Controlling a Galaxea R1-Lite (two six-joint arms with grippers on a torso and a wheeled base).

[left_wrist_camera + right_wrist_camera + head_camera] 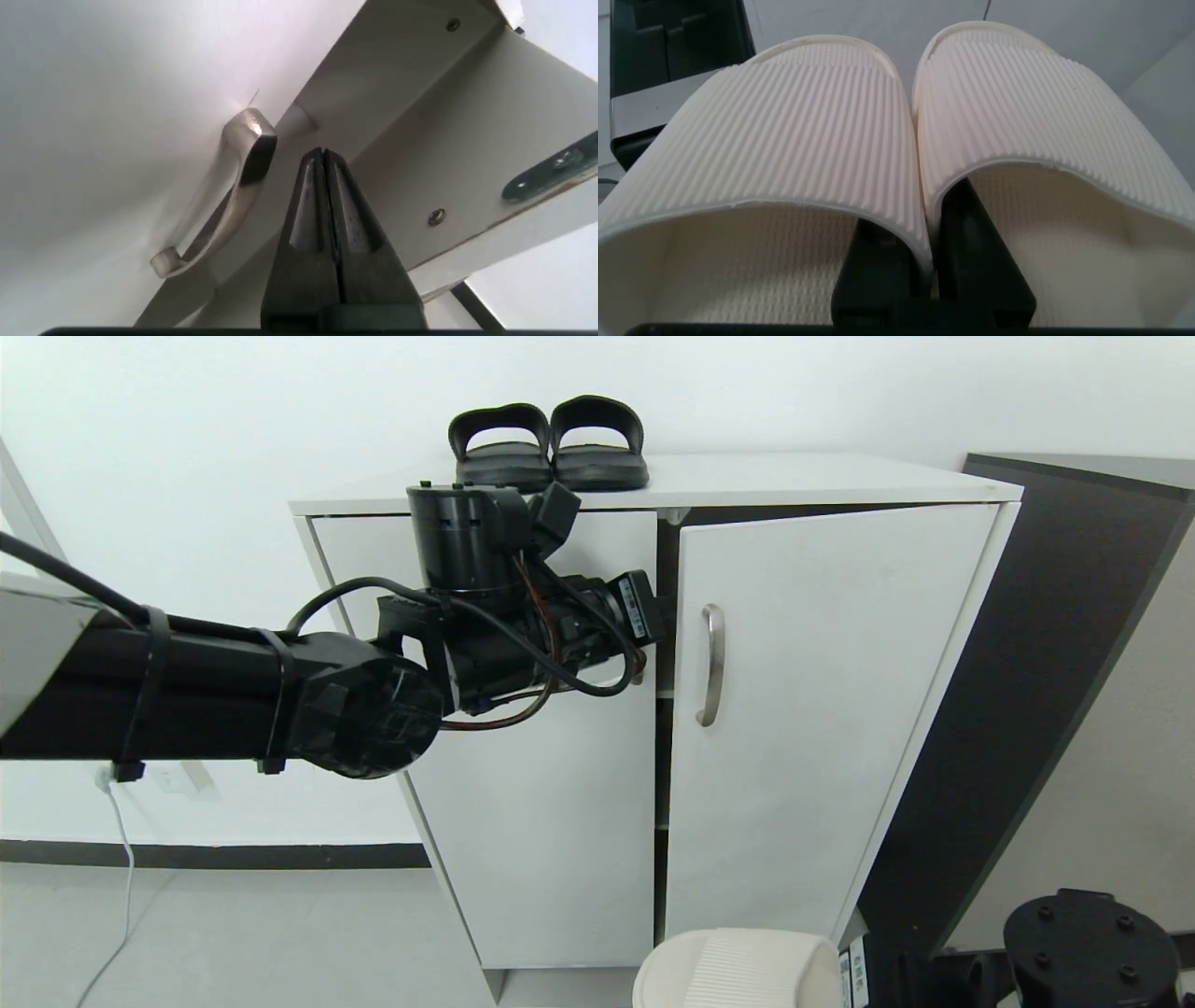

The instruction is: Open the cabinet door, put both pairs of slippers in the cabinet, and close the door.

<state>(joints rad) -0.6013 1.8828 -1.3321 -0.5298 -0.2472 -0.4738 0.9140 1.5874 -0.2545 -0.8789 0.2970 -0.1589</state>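
A pair of black rubber slippers point(548, 443) sits atop the white two-door cabinet point(541, 821). The left gripper point(323, 168), jaws pressed together, lies beside the cabinet's curved metal handle point(220, 210). The right gripper point(926, 257) clamps its jaws on cream ribbed slippers point(785, 131), low before the cabinet.

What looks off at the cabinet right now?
The right door hangs ajar, a dark gap showing under the cabinet top. The black slippers sit on that top, not inside. White slippers sit in the right gripper. Nothing looks spilled or damaged.
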